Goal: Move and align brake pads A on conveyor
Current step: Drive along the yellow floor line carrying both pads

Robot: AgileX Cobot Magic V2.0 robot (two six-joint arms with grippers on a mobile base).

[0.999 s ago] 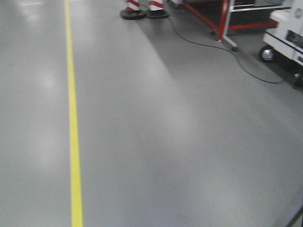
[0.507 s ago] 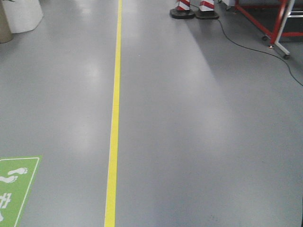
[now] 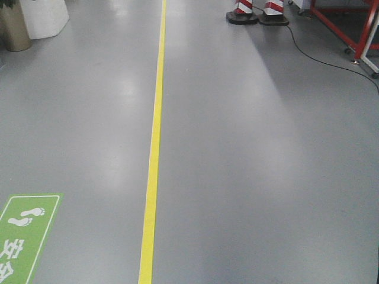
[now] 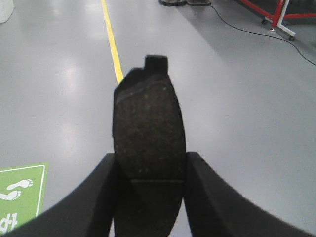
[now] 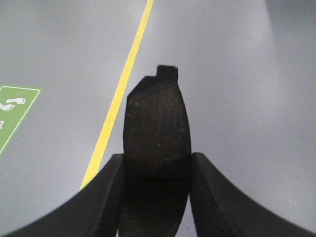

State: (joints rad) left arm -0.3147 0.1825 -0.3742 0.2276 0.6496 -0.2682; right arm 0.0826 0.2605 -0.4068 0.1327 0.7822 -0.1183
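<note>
- Left wrist-mounted view: the left claw (image 4: 150, 159) is closed part-way, its two black fingers pressing the long edges of the first brake pad (image 4: 148, 123). The pad juts forward past the fingertips with its tab end farthest out, and its thin groove crosses just behind them.
- Right wrist-mounted view: the right claw (image 5: 157, 159) grips the second brake pad (image 5: 157, 121) in the same way, by the long edges and tab end forward.
- Beneath both claws there is no counter and no belt, only the grey floor (image 3: 254, 177), so both pads are carried in the air above it. The yellow line (image 3: 155, 148) and the green footprint sign (image 3: 23, 236) lie below them.
- Exterior front-facing view, change over the last second:
  - The yellow line has slid from the far left towards the middle of the view.
  - The green sign has entered at the lower left.
  - The striped cones (image 3: 257, 12) and the red frame (image 3: 349, 23) have shifted to the upper right.
  - The white wheeled unit has left the view.
- Reading: the base is probably turning or driving, so this is the transport step and not the placing step.
- The conveyor appears in none of the present views. Whether the red frame belongs to it cannot be told. Setting down and aligning both pads is still to come.
</note>
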